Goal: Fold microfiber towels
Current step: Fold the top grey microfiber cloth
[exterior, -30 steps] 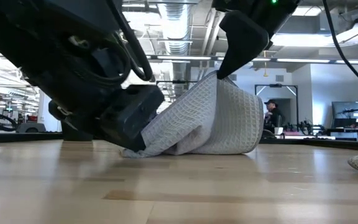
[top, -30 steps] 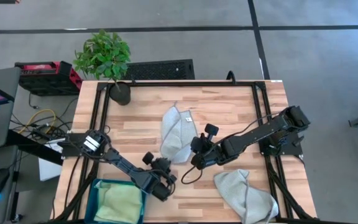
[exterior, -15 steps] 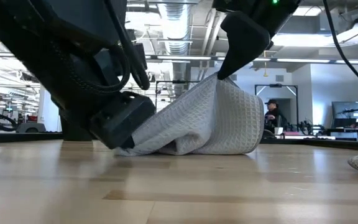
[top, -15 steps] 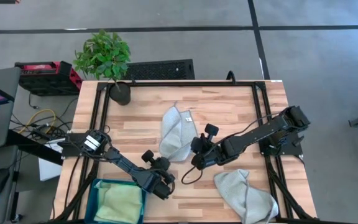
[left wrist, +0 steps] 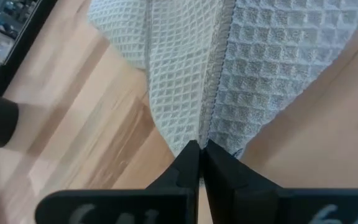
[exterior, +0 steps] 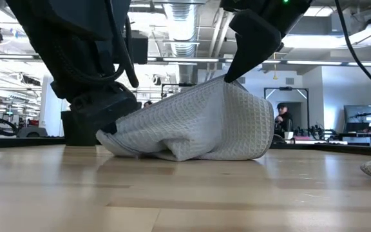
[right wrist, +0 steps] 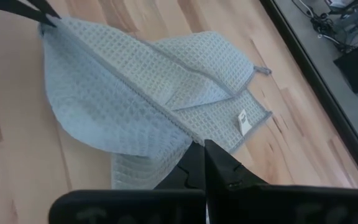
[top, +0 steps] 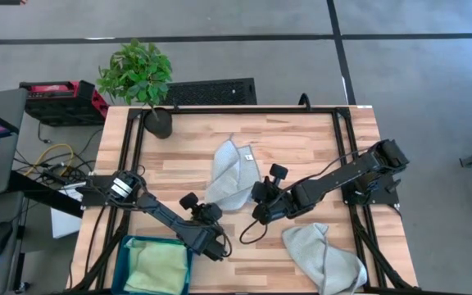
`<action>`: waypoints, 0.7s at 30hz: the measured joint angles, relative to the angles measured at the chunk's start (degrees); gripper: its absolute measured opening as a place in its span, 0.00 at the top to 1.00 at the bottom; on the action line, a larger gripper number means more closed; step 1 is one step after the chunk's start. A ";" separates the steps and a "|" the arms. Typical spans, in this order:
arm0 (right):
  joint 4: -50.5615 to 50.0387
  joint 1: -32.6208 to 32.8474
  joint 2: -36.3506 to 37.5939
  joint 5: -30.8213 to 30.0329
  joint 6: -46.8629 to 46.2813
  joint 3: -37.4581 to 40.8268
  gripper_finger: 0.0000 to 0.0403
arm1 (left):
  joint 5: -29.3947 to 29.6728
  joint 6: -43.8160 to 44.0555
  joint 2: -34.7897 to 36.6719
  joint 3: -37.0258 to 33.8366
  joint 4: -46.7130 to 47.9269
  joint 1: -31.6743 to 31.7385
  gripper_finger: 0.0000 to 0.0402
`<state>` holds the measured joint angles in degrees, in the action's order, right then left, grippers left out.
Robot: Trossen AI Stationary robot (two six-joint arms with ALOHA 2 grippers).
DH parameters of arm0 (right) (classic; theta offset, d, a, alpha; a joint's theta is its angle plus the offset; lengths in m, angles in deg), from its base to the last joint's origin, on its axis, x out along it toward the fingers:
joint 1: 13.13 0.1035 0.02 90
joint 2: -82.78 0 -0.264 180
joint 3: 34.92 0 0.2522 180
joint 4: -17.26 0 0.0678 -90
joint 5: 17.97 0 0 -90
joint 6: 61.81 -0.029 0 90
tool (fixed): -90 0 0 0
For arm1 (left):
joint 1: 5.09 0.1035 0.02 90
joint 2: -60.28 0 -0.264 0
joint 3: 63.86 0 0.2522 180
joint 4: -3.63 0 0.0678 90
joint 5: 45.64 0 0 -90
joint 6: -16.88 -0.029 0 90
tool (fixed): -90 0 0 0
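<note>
Teal bin (top: 129,266) — light green towel (top: 159,269) lies inside.

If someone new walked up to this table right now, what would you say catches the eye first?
Most striking is the pale grey towel with the white tag at mid-table, pinched at opposite edges by both arms: the left gripper shut on its low corner, the right gripper holding an edge up so the cloth tents. A second grey towel lies crumpled near the right front corner, and a light green towel sits in the teal bin at front left.
</note>
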<state>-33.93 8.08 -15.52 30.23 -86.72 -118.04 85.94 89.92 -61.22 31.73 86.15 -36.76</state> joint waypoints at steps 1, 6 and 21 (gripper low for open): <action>0.00 0.00 0.00 0.19 0.02 0.00 0.98 | -0.48 -0.30 0.02 0.02 0.31 -0.13 1.00; 0.04 0.07 0.00 0.58 0.03 0.00 0.98 | -2.02 -1.66 0.08 0.07 0.45 -0.83 1.00; 0.52 -0.24 0.00 -0.86 2.60 -0.04 0.98 | -4.85 -12.13 8.86 -0.09 9.36 1.12 1.00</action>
<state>-33.41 7.84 -15.52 29.38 -84.12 -118.09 81.09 77.79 -52.35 31.64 95.51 -35.65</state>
